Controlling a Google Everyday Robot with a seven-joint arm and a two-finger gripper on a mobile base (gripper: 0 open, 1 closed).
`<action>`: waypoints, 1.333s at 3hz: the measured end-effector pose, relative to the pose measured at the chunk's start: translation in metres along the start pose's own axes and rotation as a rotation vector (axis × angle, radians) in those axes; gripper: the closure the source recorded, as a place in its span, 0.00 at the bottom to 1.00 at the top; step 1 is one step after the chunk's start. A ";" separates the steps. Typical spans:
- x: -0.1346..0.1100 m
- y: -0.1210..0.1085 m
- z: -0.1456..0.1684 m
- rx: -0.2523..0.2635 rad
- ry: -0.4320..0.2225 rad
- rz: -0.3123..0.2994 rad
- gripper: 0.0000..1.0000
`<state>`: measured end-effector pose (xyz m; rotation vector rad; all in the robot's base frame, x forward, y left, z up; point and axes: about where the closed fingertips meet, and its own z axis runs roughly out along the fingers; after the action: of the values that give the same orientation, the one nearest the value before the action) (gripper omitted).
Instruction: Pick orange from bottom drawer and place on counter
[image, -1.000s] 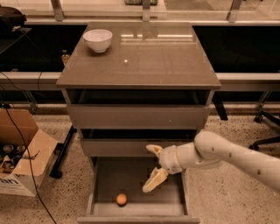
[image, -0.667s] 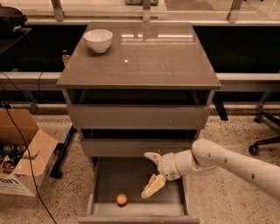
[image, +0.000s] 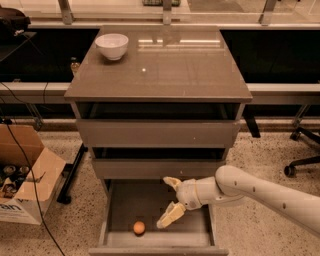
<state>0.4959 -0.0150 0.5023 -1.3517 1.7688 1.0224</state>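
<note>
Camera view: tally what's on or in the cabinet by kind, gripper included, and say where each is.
orange: 1, in the bottom drawer
white bowl: 1, on the counter
gripper: 1, open, over the bottom drawer, right of the orange, not touching it
Total: 3

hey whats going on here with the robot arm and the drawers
A one-arm robot is reaching into the pulled-out bottom drawer of a three-drawer cabinet. Its gripper hangs open inside the drawer, just right of the orange lying near the front, and is not touching it. Nothing has been picked up yet. The counter on top holds only a white bowl at its back left corner.
</note>
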 end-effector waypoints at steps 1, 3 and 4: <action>0.031 -0.011 0.036 -0.006 -0.005 0.058 0.00; 0.096 -0.037 0.111 0.010 0.076 0.081 0.00; 0.123 -0.054 0.140 -0.002 0.065 0.095 0.00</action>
<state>0.5275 0.0469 0.3207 -1.3267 1.8963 1.0409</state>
